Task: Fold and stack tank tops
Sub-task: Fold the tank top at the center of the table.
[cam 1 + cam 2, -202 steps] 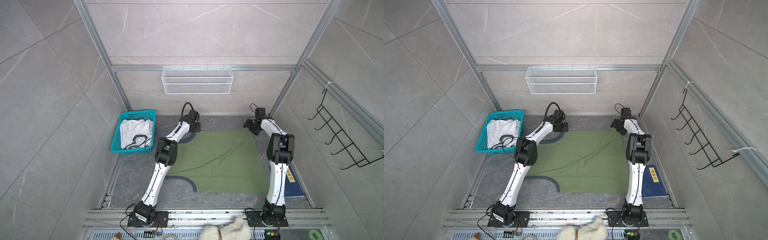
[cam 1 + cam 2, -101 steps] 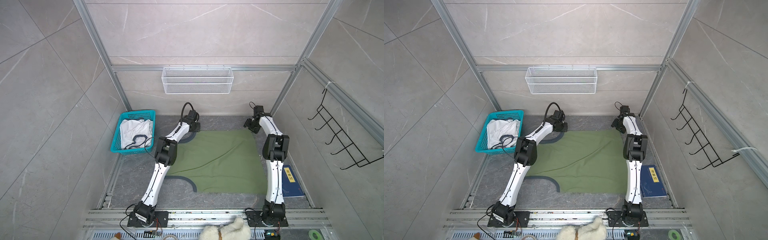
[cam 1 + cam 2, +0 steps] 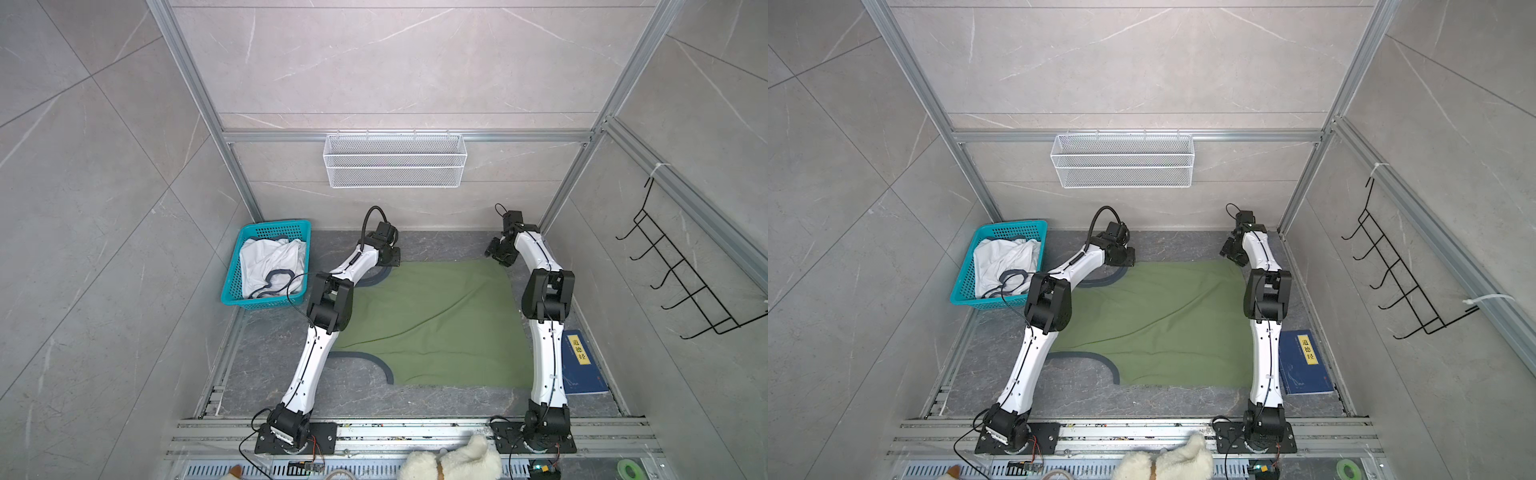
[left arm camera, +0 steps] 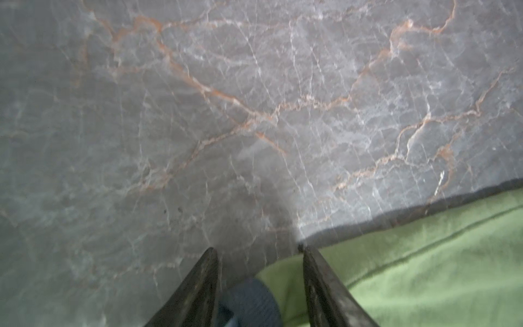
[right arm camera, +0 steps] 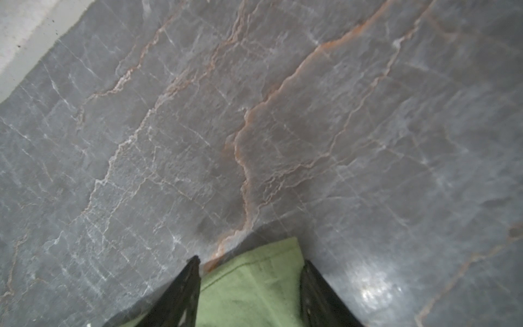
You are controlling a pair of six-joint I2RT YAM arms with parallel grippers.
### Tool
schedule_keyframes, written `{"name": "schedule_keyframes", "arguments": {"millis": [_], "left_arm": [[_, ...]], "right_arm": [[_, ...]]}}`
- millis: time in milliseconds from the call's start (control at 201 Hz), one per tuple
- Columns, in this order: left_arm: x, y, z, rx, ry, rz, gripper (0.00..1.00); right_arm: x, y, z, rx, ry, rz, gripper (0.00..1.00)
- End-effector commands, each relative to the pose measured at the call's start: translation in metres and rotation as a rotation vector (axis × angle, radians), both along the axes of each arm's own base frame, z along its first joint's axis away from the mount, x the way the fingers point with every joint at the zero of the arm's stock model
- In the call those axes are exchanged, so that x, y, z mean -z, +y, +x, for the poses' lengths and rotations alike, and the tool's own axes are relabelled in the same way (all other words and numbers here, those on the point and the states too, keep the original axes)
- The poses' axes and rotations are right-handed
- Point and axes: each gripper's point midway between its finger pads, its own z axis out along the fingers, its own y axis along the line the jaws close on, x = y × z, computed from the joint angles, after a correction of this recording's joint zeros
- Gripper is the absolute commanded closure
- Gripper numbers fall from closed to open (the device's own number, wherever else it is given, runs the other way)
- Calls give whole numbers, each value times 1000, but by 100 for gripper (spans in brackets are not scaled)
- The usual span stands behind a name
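An olive green tank top lies spread flat on the grey marble table, its navy-trimmed armholes to the left. The white tank top lies crumpled in the teal basket. My left gripper is down at the green top's far left corner. Its jaws stand apart over the navy trim and green cloth. At the far right corner my right gripper is open, with the cloth corner between its fingers.
The teal basket stands at the far left of the table. A dark blue book lies by the right arm. A white wire basket hangs on the back wall, a black hook rack on the right wall. A white plush toy sits at the front edge.
My right arm has straightened a little, its elbow shifting left, while the gripper stays at the far right corner. The left arm has hardly moved. The green top lies as before.
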Motion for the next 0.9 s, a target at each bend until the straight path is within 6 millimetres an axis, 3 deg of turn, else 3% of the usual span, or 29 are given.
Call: {"name": "schedule_keyframes", "arguments": {"millis": [0, 284, 463, 667, 831, 866, 891], "left_arm": [[-11, 8, -16, -18, 49, 8, 51], [-14, 5, -9, -18, 30, 4, 69], [-24, 2, -2, -19, 11, -5, 84], [-38, 2, 2, -19, -22, -10, 97], [-58, 2, 6, -6, -68, -12, 100], [-63, 3, 7, -6, -78, -8, 100], [-66, 4, 7, -6, -85, -5, 100]], "right_arm": [[30, 5, -19, -6, 107, 6, 42], [40, 6, -20, -22, 139, 11, 54], [39, 5, -18, -21, 137, 5, 73], [8, 4, -9, -26, 67, -8, 86], [-24, 6, 3, -30, -33, 13, 97], [-22, 6, 3, -25, -39, 21, 100], [-38, 5, 5, -21, -74, 25, 100]]}}
